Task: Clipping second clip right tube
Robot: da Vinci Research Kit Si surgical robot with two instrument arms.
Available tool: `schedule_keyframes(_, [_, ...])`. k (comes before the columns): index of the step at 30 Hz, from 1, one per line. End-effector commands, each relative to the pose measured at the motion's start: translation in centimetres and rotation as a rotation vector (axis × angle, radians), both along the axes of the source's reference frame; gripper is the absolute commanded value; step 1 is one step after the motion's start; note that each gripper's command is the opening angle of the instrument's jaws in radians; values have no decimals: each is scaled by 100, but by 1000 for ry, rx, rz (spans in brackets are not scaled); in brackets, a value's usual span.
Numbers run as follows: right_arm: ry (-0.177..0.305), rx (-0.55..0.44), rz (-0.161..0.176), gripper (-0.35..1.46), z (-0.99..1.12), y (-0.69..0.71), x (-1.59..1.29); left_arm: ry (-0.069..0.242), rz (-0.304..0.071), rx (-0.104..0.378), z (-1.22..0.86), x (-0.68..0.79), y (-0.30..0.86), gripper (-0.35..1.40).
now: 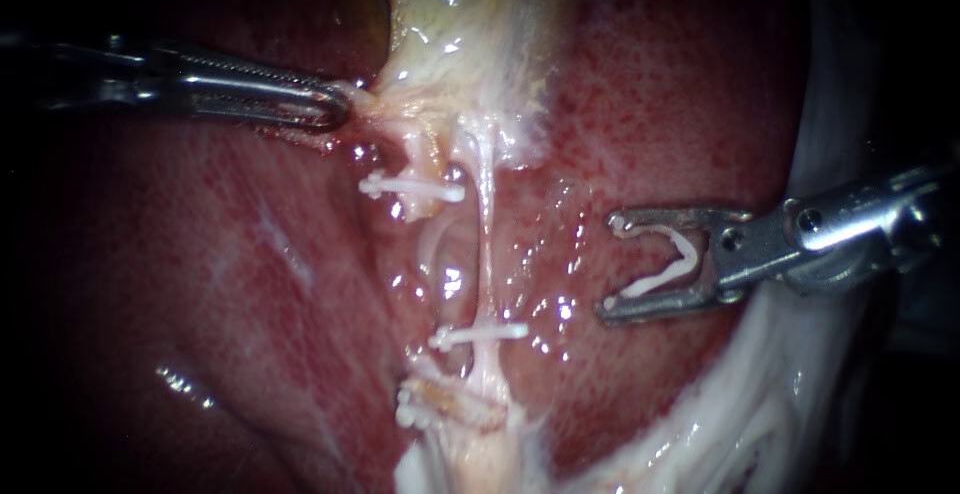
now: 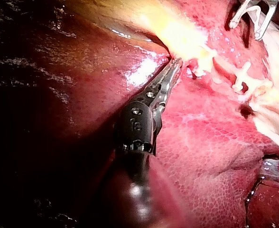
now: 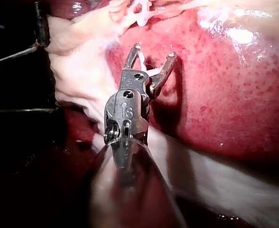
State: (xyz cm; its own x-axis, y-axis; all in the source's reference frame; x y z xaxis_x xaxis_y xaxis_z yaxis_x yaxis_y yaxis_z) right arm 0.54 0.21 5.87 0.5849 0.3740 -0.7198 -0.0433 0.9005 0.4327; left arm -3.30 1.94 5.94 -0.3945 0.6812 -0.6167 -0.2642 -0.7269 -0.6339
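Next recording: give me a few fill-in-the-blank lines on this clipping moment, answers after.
1. The right instrument holds a white clip that is ___, clear of both tubes.
2. The left instrument grips pale tissue at the ___ end of the tubes in the endoscope view.
3. The right tube already bears ___ closed clip.
4. The mottled red surface beneath the tubes is the ___.
Missing: open; upper; one; liver.
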Motion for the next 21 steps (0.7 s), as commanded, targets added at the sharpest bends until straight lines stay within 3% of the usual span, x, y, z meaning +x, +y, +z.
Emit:
schedule_keyframes(1, [1, 0, 0, 50, 0, 0, 0, -1, 0, 2, -6, 3, 2, -35])
schedule_keyframes(6, [1, 1, 0, 50, -1, 0, -1, -3, -12, 11, -38, 20, 17, -35])
schedule_keyframes(12, [20, 5, 6, 50, -4, 2, 0, -19, -44, -27, -80, 44, 35, -35])
schedule_keyframes(17, [104, 58, 2, 50, -11, 5, 11, -18, -48, -34, -84, 46, 36, -35])
schedule_keyframes(21, [127, 145, 11, 49, -13, 4, 29, -18, -49, -34, -83, 45, 36, -35])
